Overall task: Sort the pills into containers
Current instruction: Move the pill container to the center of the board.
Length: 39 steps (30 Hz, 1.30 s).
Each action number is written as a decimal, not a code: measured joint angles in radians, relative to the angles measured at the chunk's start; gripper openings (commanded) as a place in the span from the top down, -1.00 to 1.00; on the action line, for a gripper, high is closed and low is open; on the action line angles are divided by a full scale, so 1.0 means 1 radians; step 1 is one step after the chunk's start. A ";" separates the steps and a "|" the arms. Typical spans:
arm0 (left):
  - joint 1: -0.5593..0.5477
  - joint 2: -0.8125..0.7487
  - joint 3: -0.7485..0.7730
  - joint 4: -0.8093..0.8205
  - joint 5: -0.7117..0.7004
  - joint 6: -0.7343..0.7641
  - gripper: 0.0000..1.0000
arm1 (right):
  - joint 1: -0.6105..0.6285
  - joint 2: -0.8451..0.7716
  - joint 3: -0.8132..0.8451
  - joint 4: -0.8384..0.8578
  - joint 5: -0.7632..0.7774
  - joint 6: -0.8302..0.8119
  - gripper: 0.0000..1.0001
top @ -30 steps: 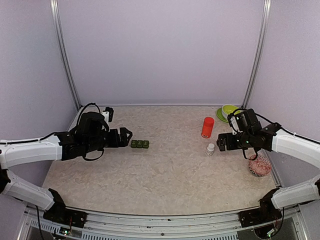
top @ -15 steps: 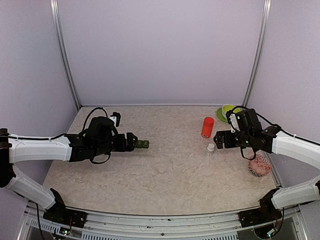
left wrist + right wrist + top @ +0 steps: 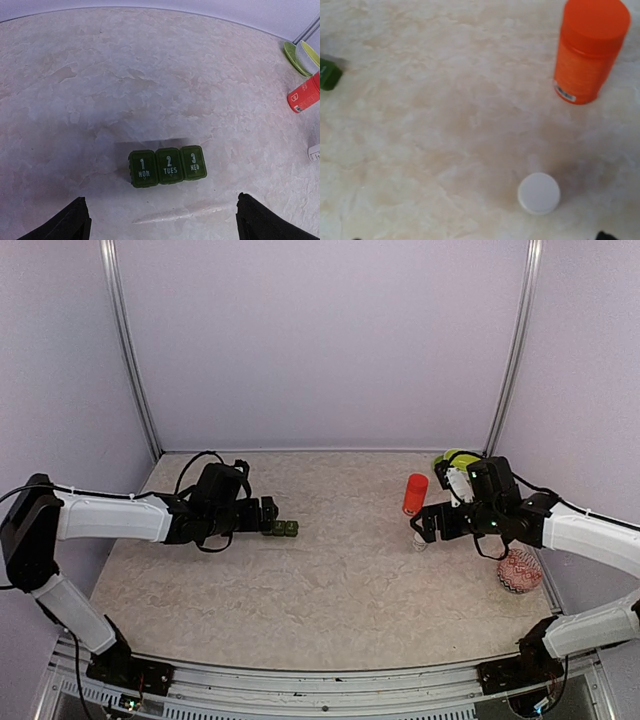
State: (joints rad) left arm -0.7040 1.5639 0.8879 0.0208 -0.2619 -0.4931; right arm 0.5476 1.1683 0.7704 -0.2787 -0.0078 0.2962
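Observation:
The containers (image 3: 280, 529), a strip of three dark-green lidded boxes marked 1 MON, 2 TUES, 3 WED, lie left of centre with lids shut. They also show in the left wrist view (image 3: 167, 166). My left gripper (image 3: 266, 514) hovers just left of the strip, open and empty, its fingers wide apart (image 3: 160, 200). My right gripper (image 3: 424, 527) is open and empty above the tiny clear bottle with a white cap (image 3: 538, 193). The red-orange bottle (image 3: 414, 494) stands upright just behind it (image 3: 590, 50). No loose pills show.
A green bowl on a green plate (image 3: 455, 462) sits at the back right corner. A pink patterned ball (image 3: 519, 571) lies by the right wall. Purple walls close in the back and sides.
My left arm has reached right, bringing its gripper up to the green strip. My right gripper has moved left and forward, over the tiny white-capped bottle.

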 measured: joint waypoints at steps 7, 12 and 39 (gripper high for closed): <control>0.079 0.068 0.034 0.018 0.074 0.000 -0.98 | 0.008 -0.037 -0.021 0.016 -0.023 -0.008 -1.00; 0.126 0.136 0.058 0.047 0.136 0.001 -0.97 | 0.008 -0.069 -0.026 0.021 -0.027 -0.008 -1.00; 0.117 0.360 0.135 0.141 0.383 0.031 -0.71 | 0.025 -0.095 -0.029 0.056 -0.053 -0.015 -1.00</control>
State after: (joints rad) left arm -0.5865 1.9236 1.0233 0.1616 0.1207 -0.4625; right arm 0.5728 1.0733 0.7410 -0.2226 -0.0612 0.2813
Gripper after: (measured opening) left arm 0.868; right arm 0.999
